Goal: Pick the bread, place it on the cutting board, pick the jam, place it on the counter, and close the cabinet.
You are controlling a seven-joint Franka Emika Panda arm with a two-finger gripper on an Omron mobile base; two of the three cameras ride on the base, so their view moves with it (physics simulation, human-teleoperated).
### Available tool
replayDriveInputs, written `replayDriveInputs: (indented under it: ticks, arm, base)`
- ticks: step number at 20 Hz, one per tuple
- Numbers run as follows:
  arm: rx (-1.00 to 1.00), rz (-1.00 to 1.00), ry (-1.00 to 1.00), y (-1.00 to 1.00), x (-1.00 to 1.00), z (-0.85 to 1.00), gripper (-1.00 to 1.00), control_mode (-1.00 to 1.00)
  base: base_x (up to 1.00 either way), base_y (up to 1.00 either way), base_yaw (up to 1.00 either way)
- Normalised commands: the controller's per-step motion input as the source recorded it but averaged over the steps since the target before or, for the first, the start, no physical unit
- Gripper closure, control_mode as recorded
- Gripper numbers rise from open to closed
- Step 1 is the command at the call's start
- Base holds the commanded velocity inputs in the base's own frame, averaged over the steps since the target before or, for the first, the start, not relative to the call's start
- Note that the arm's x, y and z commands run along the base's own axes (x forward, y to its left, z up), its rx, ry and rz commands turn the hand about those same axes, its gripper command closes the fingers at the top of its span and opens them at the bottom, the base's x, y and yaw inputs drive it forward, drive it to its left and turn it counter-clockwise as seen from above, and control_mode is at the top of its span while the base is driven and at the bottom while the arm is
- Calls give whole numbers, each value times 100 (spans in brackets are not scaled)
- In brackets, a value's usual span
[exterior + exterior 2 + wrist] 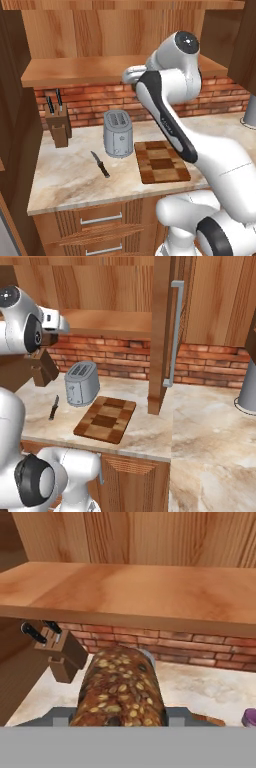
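- The claw (118, 722) is clamped on the bread (120, 689). The brown, seedy loaf sits right between its fingers in the hand view.
- The bread is up in the air, just under the wooden shelf (135, 592) of the open cabinet (162, 331). It is high above the tabletop (70, 175).
- So the first pick looks done. The bread is not on the board yet.
- The cutting board (162, 161) lies bare near the front edge of the tabletop, just beside the toaster (118, 133). Nothing rests on it.
- I think the next job is to bring the bread down and forward onto that board, then let go.
- A small purple thing, the jam (249, 717), peeks in at the right edge of the hand view. It seems to sit low, near the tabletop, but so little shows that I cannot tell just where it stands.
- The jam job may still be left to do.
- The cabinet door (176, 331) stands open, sticking out over the tabletop with its grey handle facing the side. Closing it is still left.
- A knife (100, 164) lies on the tabletop in front of the toaster, and a knife block (58, 125) stands at the back left corner. Neither is part of the job.
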Motion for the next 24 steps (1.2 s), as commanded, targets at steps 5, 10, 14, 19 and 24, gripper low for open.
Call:
replayDriveInputs:
  ticks: [5, 10, 14, 19, 24]
  arm:
    - [0, 0, 6, -9, -49, -4, 100, -100]
    - [0, 0, 6, -4, -43, -11, 100, -100]
    - [0, 0, 6, -3, -40, -13, 100, -100]
    - [0, 0, 3, -3, -31, -23, 100, -100]
    - [0, 0, 0, -7, -18, -30, 100, -100]
  base:
    - [0, 0, 0]
    - [0, 0, 0]
    - [0, 0, 0]
    - [0, 0, 0]
    - [0, 0, 0]
